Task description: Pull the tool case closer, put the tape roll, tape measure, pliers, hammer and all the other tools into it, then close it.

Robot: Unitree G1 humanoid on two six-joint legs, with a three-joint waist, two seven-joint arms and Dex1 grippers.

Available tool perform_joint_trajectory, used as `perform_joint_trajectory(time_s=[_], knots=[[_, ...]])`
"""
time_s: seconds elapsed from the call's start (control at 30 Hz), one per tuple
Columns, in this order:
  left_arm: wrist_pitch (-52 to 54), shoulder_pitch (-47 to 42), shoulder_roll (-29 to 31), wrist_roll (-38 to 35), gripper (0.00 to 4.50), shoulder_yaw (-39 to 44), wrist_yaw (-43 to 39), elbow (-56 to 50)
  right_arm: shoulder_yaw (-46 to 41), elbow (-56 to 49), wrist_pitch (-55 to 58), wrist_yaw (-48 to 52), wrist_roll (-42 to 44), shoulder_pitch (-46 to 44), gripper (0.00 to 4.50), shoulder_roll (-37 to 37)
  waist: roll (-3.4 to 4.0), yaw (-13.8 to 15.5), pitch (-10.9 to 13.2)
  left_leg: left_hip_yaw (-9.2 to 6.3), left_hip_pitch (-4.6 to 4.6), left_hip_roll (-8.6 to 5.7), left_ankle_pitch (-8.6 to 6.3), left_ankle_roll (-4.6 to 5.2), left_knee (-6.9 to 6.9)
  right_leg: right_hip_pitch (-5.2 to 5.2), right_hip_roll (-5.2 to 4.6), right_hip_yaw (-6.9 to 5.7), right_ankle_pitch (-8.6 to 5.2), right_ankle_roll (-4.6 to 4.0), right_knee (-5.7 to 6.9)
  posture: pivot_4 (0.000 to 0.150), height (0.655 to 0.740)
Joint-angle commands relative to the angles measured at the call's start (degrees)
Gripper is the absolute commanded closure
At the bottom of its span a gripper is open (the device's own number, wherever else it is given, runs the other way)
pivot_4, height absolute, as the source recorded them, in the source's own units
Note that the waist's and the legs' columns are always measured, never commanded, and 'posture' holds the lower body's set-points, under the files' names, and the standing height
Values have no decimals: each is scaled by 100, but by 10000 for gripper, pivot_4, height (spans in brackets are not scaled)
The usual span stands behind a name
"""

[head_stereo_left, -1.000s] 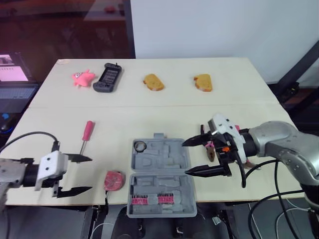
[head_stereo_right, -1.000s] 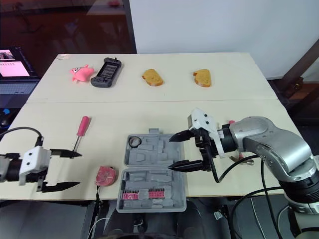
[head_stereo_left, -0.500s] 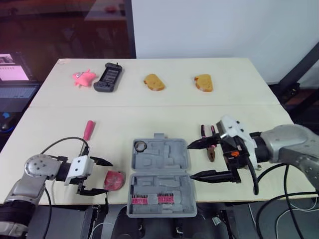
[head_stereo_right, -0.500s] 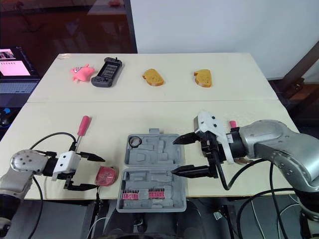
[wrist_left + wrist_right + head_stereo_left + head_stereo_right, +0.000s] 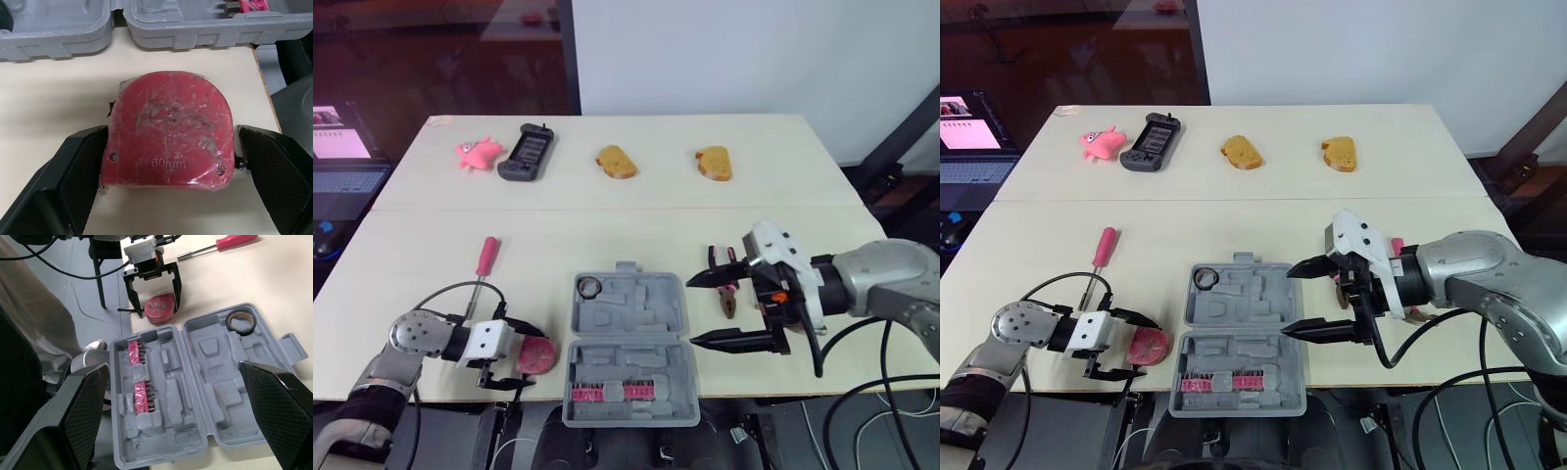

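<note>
The grey tool case (image 5: 628, 318) lies open near the table's front edge, with the tape roll (image 5: 589, 287) in its far left corner and pink bits (image 5: 607, 393) in the near half. Left of the case lies the red tape measure (image 5: 168, 132). My left gripper (image 5: 523, 354) is open and straddles it, one finger (image 5: 80, 174) against its side, the other a little apart. My right gripper (image 5: 692, 312) hangs open just right of the case. Pink-handled pliers (image 5: 727, 292) lie behind it. A pink-handled screwdriver (image 5: 484, 260) lies further back on the left.
Along the far edge of the table lie a pink toy (image 5: 476, 153), a black game controller (image 5: 525, 152) and two bread pieces (image 5: 615, 162) (image 5: 713, 163). A laptop (image 5: 342, 162) stands off the table's left side. The table's front edge runs just under the case.
My left gripper has moved right along the front edge and now straddles the tape measure. My right gripper has drawn back slightly to the right of the case, still open.
</note>
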Motion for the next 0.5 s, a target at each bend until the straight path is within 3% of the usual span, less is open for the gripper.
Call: perform_joint_trajectory(time_s=[0.03, 0.1, 0.13, 0.5], knots=[[-64, -123, -132, 51, 5809, -94, 80, 168, -95, -44, -30, -20, 35, -143, 0, -73, 5, 10, -3, 0, 1, 0, 0, 0, 0, -1, -1, 0, 0, 0, 1, 1500, 7188], [-34, -178, -177, 28, 13793, -105, 60, 218, -74, -33, -30, -20, 28, -166, 0, -71, 6, 23, -3, -2, 1, -1, 0, 1, 2, -2, -7, 0, 0, 0, 3, 1500, 7188], [-16, -202, -189, 11, 15327, -107, 43, 234, -63, -25, -28, -21, 22, -180, 0, -71, 6, 25, -3, -2, 1, -2, 0, 1, 5, -2, -8, -1, 0, 0, 7, 1500, 7188], [483, -267, 107, -526, 15317, 319, -93, -62, 50, 55, 64, 28, -49, -202, 0, -112, 3, -12, -1, -2, -1, -4, 1, 1, 10, -2, -10, -1, 2, 5, 38, 1500, 7188]])
